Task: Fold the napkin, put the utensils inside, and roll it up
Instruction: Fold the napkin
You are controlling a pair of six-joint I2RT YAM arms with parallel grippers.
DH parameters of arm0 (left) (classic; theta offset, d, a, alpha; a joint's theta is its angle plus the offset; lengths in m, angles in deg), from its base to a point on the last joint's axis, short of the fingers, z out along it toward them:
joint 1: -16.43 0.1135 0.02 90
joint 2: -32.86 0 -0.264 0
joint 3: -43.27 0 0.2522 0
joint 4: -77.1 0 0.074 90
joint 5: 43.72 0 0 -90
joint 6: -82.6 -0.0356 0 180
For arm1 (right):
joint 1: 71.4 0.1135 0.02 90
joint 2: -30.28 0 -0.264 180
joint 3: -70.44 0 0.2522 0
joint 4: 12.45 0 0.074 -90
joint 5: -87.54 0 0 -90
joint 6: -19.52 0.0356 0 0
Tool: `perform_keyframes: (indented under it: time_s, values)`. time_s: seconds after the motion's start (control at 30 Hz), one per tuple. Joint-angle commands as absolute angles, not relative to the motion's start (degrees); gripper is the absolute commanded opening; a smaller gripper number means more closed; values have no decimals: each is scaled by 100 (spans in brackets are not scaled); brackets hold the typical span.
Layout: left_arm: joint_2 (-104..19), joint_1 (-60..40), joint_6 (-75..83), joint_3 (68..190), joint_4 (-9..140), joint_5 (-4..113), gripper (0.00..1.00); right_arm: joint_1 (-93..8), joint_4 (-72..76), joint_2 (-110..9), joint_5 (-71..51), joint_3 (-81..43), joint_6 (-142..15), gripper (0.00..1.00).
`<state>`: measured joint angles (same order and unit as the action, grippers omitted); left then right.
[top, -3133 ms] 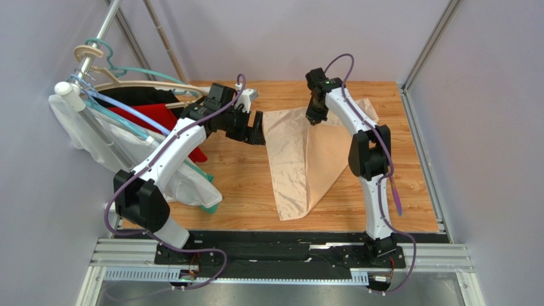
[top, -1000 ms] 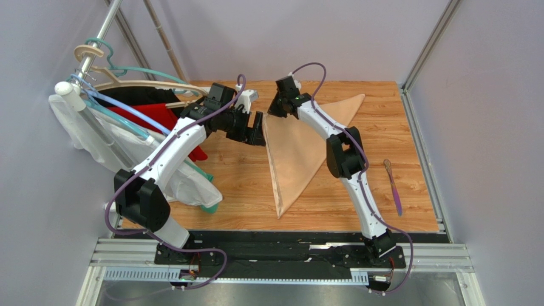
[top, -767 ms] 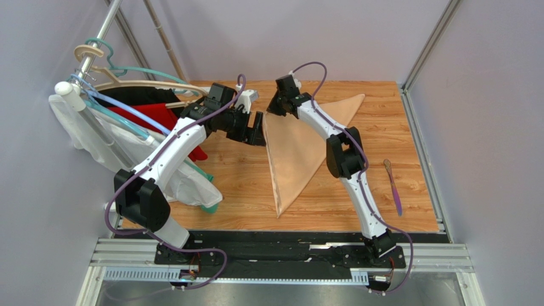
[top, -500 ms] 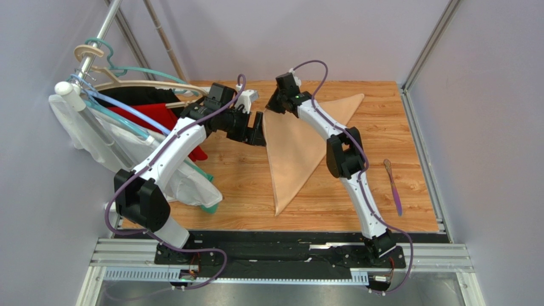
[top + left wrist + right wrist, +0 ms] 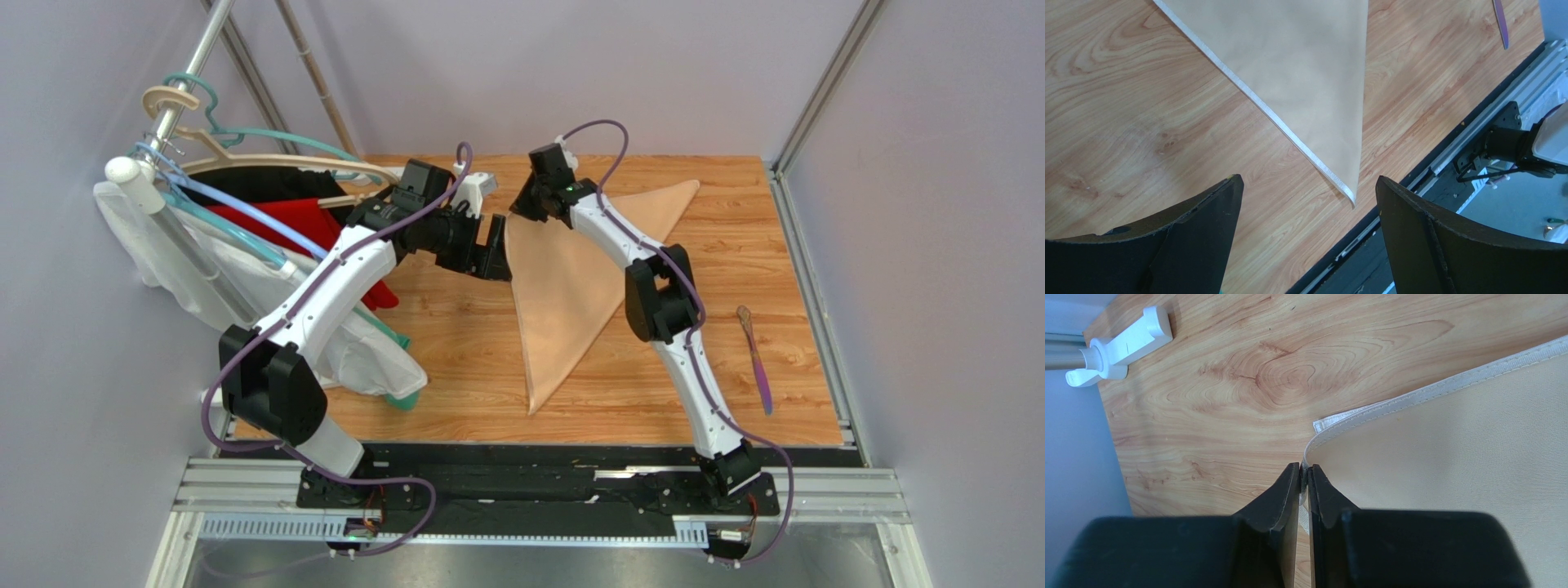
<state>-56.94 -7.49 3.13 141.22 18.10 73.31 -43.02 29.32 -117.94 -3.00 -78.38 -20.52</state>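
Right wrist view shows my right hand (image 5: 1303,473) pressed together on the hemmed corner of the napkin (image 5: 1475,447), pinching it down near the worktop (image 5: 1229,386). On the top camera the napkin lies folded into a triangle at the middle of the frame, its long point toward the bottom edge. My left hand (image 5: 1308,184) hangs spread wide beside the napkin's left edge, gripping nothing. The utensils (image 5: 754,355) lie at the right of the frame, well apart from the cloth.
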Motion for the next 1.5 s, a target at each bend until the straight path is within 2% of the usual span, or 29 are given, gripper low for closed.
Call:
perform_keyframes:
  time_s: [0.0,0.07,0.13,0.2,0.27,0.47,0.7,0.8,0.93,1.1,1.47]
  values:
    - [-5741,-668,236,14378,1816,7467,89,-4292,2654,-11922,-264,-8078,-1976,23]
    - [-5732,-660,236,14378,1825,7458,89,-4319,2636,-11922,-307,-8087,-1994,34]
    - [-5741,-668,236,14378,1816,7458,89,-4301,2619,-11878,-317,-8087,-2020,54]
    - [-5749,-668,236,14378,1807,7458,89,-4301,2592,-11826,-325,-8052,-2099,61]
    - [-5758,-668,236,14378,1807,7467,89,-4319,2531,-11685,-369,-7938,-2134,63]
    - [-5793,-660,201,14369,1799,7485,89,-4442,2487,-10642,-255,-7017,-2494,63]
    - [-5776,-695,209,14352,1842,7476,88,-4986,2487,-8613,175,-4260,-2802,63]
    - [-5793,-835,174,14343,1842,7379,88,-5346,2627,-7830,237,-3641,-2908,63]
    - [-5846,-1160,148,14334,1834,7230,88,-5934,2978,-7344,342,-3104,-3101,61]
    - [-5969,-1748,78,14334,1842,7045,88,-6313,3357,-7325,404,-3007,-3488,55]
    - [-6171,-2417,191,14273,1869,6580,87,-6402,3682,-8063,316,-3007,-3488,47]
